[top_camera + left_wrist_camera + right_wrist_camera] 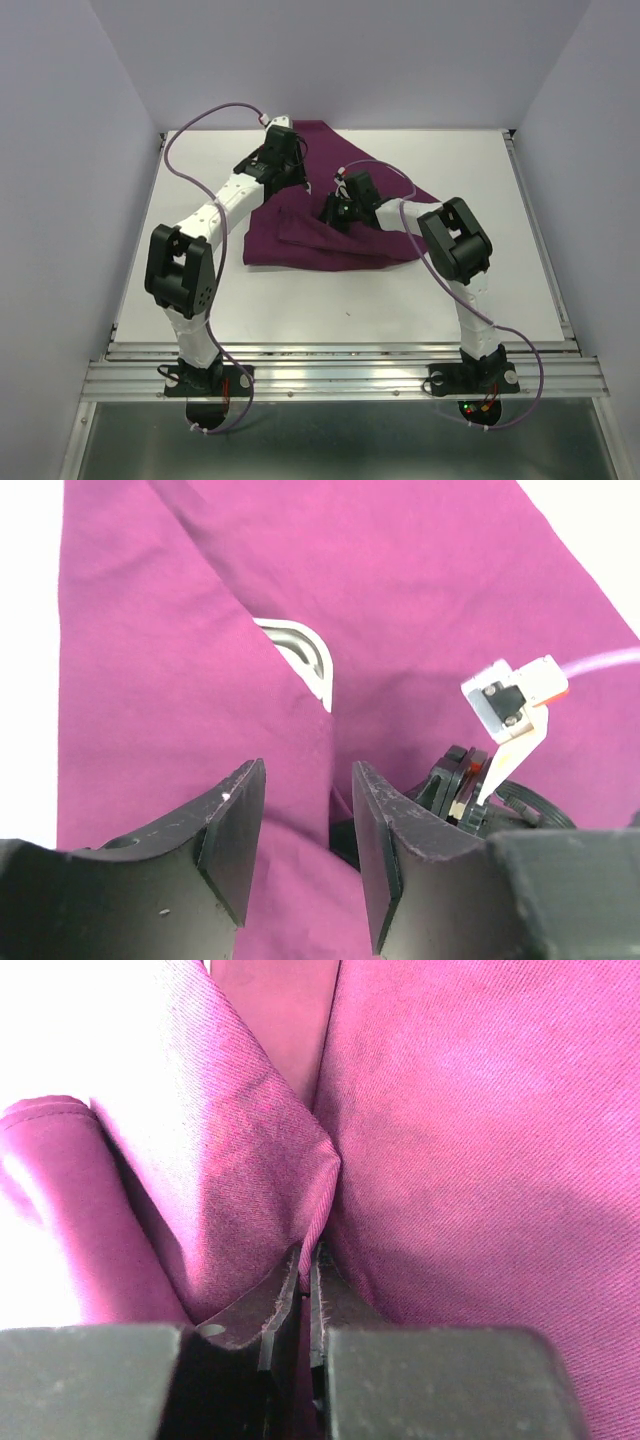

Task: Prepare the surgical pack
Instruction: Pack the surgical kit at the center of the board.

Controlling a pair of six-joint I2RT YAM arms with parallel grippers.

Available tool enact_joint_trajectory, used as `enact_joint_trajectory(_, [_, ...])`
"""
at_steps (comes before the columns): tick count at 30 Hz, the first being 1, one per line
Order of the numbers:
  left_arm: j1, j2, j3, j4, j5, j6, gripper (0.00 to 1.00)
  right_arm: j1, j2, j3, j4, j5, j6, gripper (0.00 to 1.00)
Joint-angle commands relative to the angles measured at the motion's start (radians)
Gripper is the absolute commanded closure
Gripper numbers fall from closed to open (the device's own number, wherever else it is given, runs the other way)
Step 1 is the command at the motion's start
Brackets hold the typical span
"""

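Note:
The surgical pack (310, 235) is a large deep-purple cloth lying rumpled and partly folded in the middle of the table. My right gripper (333, 213) is down on its centre. In the right wrist view that gripper (308, 1255) is shut on a raised fold of the cloth (260, 1180). My left gripper (300, 178) hangs over the cloth's back left part. In the left wrist view its jaws (308, 772) stand open above the fabric (180, 680) and grip nothing. A corner of a shiny steel tray (308, 658) peeks out from under a cloth flap. The rest of the tray is hidden.
The white table (480, 200) lies bare to the right, left and front of the cloth. Grey walls close in at the back and sides. A metal rail (340, 375) runs along the near edge. Both grippers work close together, and the right gripper's wrist (470, 780) shows beside my left fingers.

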Motion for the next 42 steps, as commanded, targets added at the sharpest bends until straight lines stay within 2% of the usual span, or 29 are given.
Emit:
enact_joint_trajectory(1, [0.009, -0.114, 0.019, -0.008, -0.096, -0.010, 0.49, 0.017, -0.037, -0.026, -0.036, 0.024, -0.027, 0.99])
enact_joint_trajectory(6, [0.023, -0.193, -0.029, -0.019, -0.139, -0.040, 0.50, 0.017, -0.039, -0.028, -0.035, 0.023, -0.025, 0.99])
enact_joint_trajectory(12, [0.035, -0.273, -0.113, -0.089, -0.129, -0.082, 0.60, 0.017, -0.042, -0.029, -0.035, 0.023, -0.025, 0.99])
enact_joint_trajectory(14, [0.035, -0.308, -0.159, -0.108, -0.107, -0.096, 0.60, 0.017, -0.042, -0.029, -0.033, 0.019, -0.025, 0.99])
enact_joint_trajectory(15, [0.038, -0.321, -0.211, -0.108, -0.106, -0.100, 0.59, 0.017, -0.040, -0.029, -0.032, 0.019, -0.023, 0.99])
enact_joint_trajectory(18, [0.055, -0.362, -0.312, -0.085, -0.089, -0.105, 0.49, 0.017, -0.037, -0.029, -0.027, 0.013, -0.023, 0.99])
enact_joint_trajectory(22, [0.109, -0.339, -0.357, -0.091, -0.054, -0.079, 0.42, 0.017, -0.033, -0.026, -0.023, 0.007, -0.019, 0.99])
enact_joint_trajectory(24, [0.123, -0.306, -0.356, -0.115, -0.044, -0.063, 0.33, 0.017, -0.034, -0.023, -0.024, 0.007, -0.020, 0.99])
enact_joint_trajectory(27, [0.124, -0.275, -0.372, -0.112, -0.020, -0.053, 0.29, 0.017, -0.033, -0.019, -0.024, 0.007, -0.022, 0.99])
enact_joint_trajectory(32, [0.124, -0.230, -0.394, -0.103, -0.011, -0.053, 0.29, 0.017, -0.029, -0.014, -0.026, 0.001, -0.019, 0.99])
enact_joint_trajectory(35, [0.124, -0.206, -0.396, -0.099, -0.009, -0.048, 0.33, 0.017, -0.028, -0.011, -0.024, 0.003, -0.020, 0.99])
enact_joint_trajectory(39, [0.124, -0.186, -0.392, -0.097, 0.002, -0.050, 0.52, 0.017, -0.028, -0.008, -0.026, 0.004, -0.020, 0.99])
enact_joint_trajectory(40, [0.124, -0.187, -0.389, -0.096, 0.002, -0.050, 0.63, 0.017, -0.028, -0.009, -0.026, 0.004, -0.020, 0.99])
enact_joint_trajectory(41, [0.124, -0.187, -0.389, -0.097, 0.002, -0.048, 0.69, 0.017, -0.028, -0.009, -0.026, 0.004, -0.019, 0.99])
enact_joint_trajectory(42, [0.124, -0.189, -0.383, -0.099, 0.000, -0.048, 0.86, 0.017, -0.026, -0.009, -0.026, 0.004, -0.019, 0.99])
